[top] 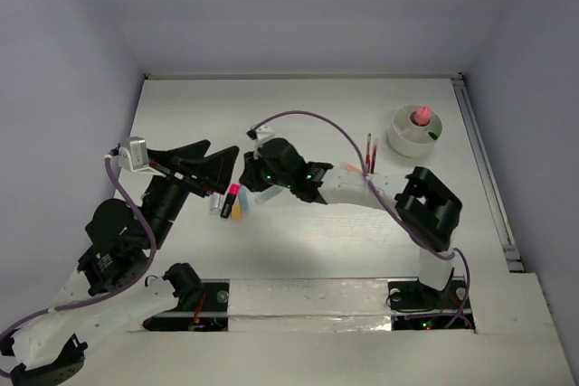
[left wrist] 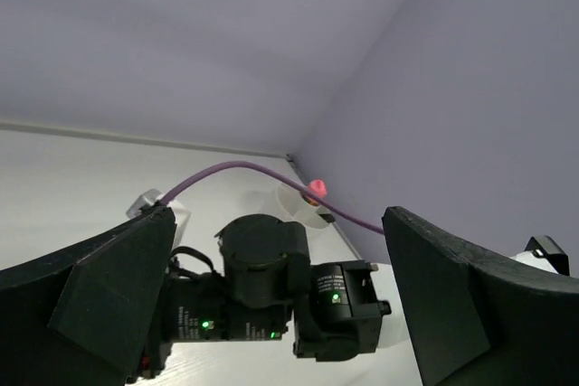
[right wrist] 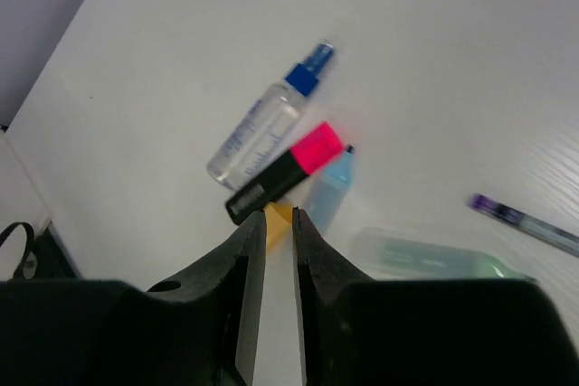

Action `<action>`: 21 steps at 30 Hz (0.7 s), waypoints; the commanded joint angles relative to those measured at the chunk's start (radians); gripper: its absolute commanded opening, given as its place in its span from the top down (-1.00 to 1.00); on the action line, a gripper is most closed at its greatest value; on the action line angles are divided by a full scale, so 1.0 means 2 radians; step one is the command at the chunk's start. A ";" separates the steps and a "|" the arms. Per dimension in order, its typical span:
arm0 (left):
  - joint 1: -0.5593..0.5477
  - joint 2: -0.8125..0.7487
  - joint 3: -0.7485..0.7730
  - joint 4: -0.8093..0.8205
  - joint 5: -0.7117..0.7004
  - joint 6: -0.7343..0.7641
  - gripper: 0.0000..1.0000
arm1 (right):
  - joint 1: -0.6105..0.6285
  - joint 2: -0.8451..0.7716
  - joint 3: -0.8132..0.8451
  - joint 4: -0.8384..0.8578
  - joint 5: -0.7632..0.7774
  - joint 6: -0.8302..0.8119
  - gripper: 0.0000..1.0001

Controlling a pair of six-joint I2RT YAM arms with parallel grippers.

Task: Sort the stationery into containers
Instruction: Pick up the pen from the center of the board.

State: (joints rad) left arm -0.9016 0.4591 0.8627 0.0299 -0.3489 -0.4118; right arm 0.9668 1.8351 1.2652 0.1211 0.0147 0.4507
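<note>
A small pile of stationery lies left of centre: a pink-and-black highlighter (top: 232, 196) (right wrist: 288, 172), an orange marker (top: 238, 212) (right wrist: 278, 221), a blue marker (right wrist: 327, 189) and a pale-green marker (right wrist: 425, 255). My right gripper (top: 246, 189) (right wrist: 270, 216) is still above the table by the pile, its jaws slightly open with nothing between them. My left gripper (top: 223, 149) (left wrist: 279, 216) hovers wide open just left of the pile, holding nothing. The white cup (top: 414, 133) (left wrist: 297, 207) stands at the back right with a pink item (top: 422, 116) in it.
A clear spray bottle with a blue cap (right wrist: 269, 117) lies beyond the highlighter. A purple pen (right wrist: 525, 223) lies to the right. Thin red and grey pens (top: 369, 153) lie near the cup. The right arm (left wrist: 271, 291) fills the space in front of the left gripper.
</note>
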 commanded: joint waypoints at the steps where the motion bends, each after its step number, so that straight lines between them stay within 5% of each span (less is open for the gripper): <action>1: 0.001 0.000 0.031 -0.085 -0.041 0.026 -0.98 | 0.033 0.052 0.106 -0.014 0.035 -0.004 0.44; 8: 0.001 -0.048 0.017 -0.122 -0.082 0.039 -0.98 | 0.057 0.171 0.242 -0.122 0.081 0.002 0.29; 21: 0.001 -0.088 -0.038 -0.112 -0.071 0.043 -0.98 | 0.062 0.233 0.305 -0.198 0.138 0.049 0.14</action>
State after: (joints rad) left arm -0.9016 0.3008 0.7959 -0.2287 -0.5030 -0.3454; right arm 1.0817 2.3005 1.8164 -0.2554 0.2569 0.5087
